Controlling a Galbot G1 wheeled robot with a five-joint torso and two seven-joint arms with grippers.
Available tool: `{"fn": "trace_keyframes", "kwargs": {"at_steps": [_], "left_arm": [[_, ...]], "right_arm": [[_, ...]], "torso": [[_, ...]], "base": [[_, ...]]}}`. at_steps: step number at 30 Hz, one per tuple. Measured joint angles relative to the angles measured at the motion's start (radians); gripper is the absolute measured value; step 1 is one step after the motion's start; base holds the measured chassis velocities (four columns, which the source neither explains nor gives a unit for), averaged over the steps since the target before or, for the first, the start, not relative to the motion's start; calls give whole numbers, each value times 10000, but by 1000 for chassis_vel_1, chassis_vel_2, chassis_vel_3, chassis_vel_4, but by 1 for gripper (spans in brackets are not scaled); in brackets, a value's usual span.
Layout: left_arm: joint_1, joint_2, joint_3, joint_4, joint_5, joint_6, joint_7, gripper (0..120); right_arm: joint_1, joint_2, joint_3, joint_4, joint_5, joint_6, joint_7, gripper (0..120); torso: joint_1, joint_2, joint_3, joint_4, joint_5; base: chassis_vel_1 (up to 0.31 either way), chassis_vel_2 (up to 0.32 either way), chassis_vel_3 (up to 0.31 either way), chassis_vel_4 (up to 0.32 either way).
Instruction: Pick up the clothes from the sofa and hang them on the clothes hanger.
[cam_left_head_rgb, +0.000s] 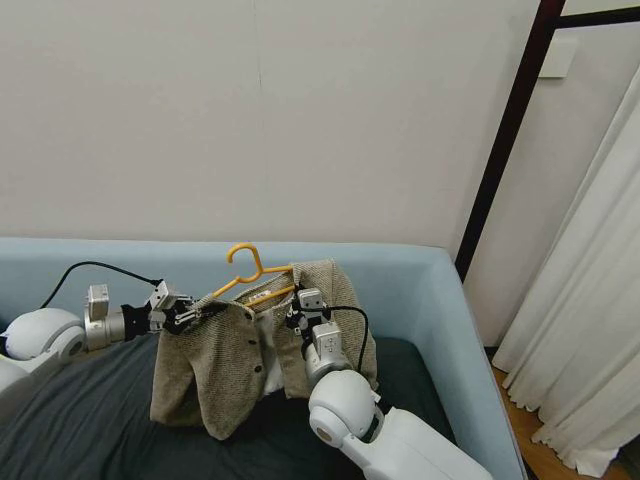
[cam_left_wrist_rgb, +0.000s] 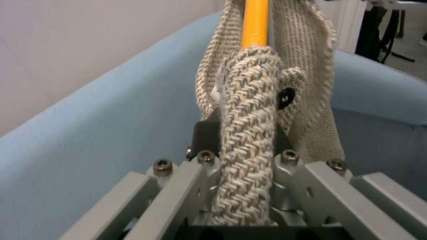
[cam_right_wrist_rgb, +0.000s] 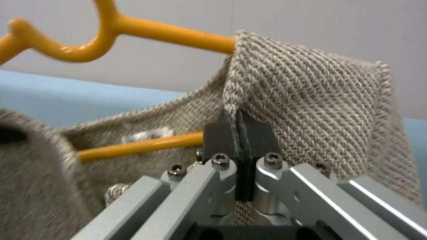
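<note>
We hold the cardigan (cam_left_head_rgb: 215, 372) draped on the hanger (cam_left_head_rgb: 246, 266) above the sofa (cam_left_head_rgb: 425, 290). The fingers of our left gripper (cam_left_head_rgb: 186, 315) pinch one shoulder; those of our right gripper (cam_left_head_rgb: 299, 311) pinch the collar edge.

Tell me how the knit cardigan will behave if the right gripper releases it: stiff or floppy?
Likely floppy: the cardigan sags in folds below the left gripper and right gripper. Its coarse knit probably grips the smooth yellow hanger somewhat, yet the freed shoulder may slump off.
</note>
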Motion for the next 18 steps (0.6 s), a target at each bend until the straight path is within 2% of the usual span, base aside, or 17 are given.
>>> {"fn": "trace_keyframes", "kwargs": {"at_steps": [9,15,18], "left_arm": [[-145,-5,-3,24,-93,-1,-49,7],[-249,8,33,-20,-197,-1,-93,7],[-255,-6,36,-4,-200,-1,-93,7]], "right_arm": [[-256,-176,-128,428,-22,181,-384,0],[-353,-267,-214,648,4,968,-1441,0],[-431,-344,-255,733,3,1047,-1577,0]], "torso": [[0,0,0,0,0],[0,0,0,1,0],[0,0,0,0,0]], "base": [[0,0,0,0],[0,0,0,0],[0,0,0,0]]}}
